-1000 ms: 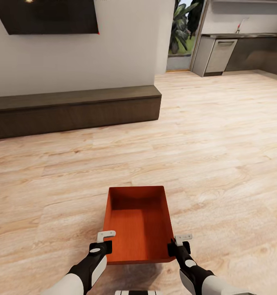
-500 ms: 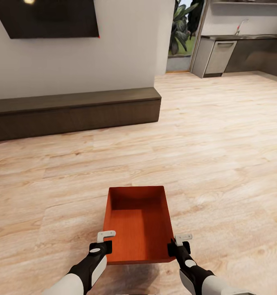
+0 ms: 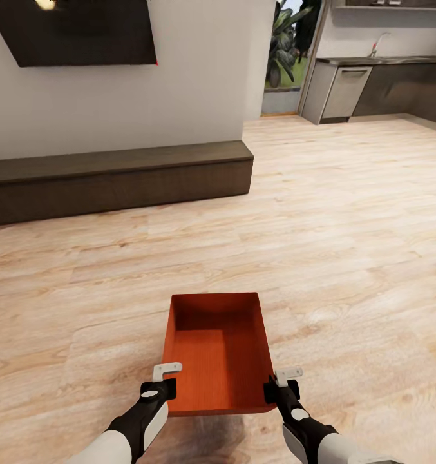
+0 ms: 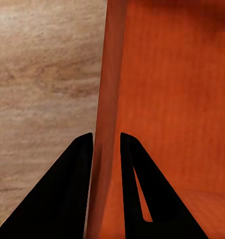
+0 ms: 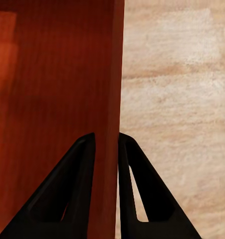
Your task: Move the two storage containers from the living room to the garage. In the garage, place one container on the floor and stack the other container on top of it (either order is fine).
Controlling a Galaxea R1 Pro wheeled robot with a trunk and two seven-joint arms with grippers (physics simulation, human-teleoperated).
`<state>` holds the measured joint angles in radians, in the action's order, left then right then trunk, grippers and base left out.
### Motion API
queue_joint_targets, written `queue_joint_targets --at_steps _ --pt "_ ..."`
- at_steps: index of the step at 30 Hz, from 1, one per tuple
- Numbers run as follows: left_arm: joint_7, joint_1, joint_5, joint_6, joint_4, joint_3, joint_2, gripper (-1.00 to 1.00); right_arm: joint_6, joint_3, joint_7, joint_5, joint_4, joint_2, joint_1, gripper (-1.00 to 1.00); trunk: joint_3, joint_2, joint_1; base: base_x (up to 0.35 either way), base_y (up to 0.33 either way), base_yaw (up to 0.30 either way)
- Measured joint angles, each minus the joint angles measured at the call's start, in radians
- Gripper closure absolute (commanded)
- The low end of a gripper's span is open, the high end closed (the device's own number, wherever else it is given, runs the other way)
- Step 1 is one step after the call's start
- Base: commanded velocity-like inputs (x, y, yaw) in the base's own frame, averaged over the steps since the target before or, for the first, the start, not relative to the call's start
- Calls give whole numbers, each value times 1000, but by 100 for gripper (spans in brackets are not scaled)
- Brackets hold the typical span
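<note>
I have one orange bin (image 3: 218,351) held out in front of me, above the pale wood floor (image 3: 346,245). Left gripper (image 3: 163,380) pinches the bin's left wall near the closest corner, one finger inside and one outside. Right gripper (image 3: 283,383) pinches the right wall the same way. Ahead: long dark cabinet (image 3: 114,177), black TV (image 3: 76,29) above it, grey kitchen units (image 3: 372,80) far right.

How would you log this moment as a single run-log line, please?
room: living room | held: storage container | left gripper: shut on left wall | right gripper: shut on right wall | container: empty, above wood floor
</note>
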<state>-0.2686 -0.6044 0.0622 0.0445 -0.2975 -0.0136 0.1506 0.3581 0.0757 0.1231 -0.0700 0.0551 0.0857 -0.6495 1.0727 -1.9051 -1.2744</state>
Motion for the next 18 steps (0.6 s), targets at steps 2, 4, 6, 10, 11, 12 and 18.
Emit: queue_joint_targets --at_steps 2,4,6,10,11,12,18 --pt "0 0 1 0 0 0 0 100 -1 1 0 0 0 0 0 100 -6 14 8 0 0 0" --pt "0 0 1 0 0 -1 -1 100 -1 2 0 1 0 0 0 100 -13 28 15 0 0 0" --pt "0 0 2 0 1 -1 -1 100 -1 3 0 2 0 0 0 100 -19 42 23 0 0 0" --pt "7 0 0 0 0 0 -5 100 2 14 3 15 -1 3 0 100 -31 70 38 0 0 0" --pt "6 0 0 0 0 -1 -4 100 2 15 3 17 -2 3 0 100 -34 77 42 0 0 0" --pt "6 0 0 0 0 -1 -4 100 2 15 3 17 -2 3 0 100 -38 84 46 0 0 0" --pt "6 0 0 0 0 -1 -4 100 2 15 3 17 -2 3 0 100 -56 126 69 0 0 0"
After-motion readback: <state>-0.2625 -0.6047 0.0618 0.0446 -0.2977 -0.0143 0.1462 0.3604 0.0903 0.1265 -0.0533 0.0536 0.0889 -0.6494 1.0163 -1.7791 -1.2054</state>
